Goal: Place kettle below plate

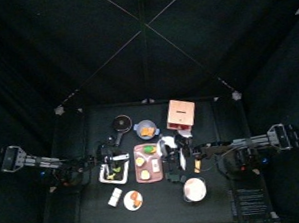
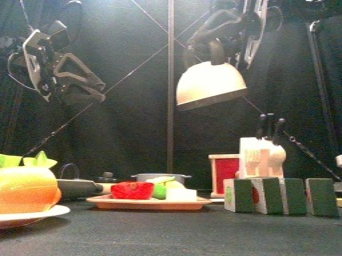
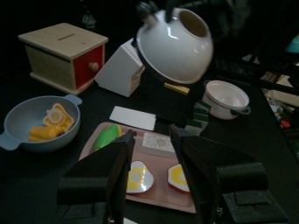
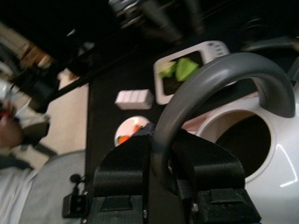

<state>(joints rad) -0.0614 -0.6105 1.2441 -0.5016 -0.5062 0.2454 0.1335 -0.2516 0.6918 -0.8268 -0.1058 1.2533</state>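
White kettle (image 2: 211, 84) held aloft by handle in right hand (image 4: 163, 166), tilted; left hand (image 3: 156, 175) open.

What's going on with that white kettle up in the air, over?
Right gripper shut on kettle handle, kettle tilted, high above table. Left gripper open, empty, hovering over food tray. Plate at front; not yet placed.

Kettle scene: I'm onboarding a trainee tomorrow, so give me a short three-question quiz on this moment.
1. True or false: the kettle stands on the table.
2. What part of the kettle does the right gripper clamp? A) spout B) handle C) lid
3. Fill in: in the left wrist view, beside the wooden box stands a white ____ block.

Key: 1 false, it hangs tilted in the air; 2 B; 3 knife.
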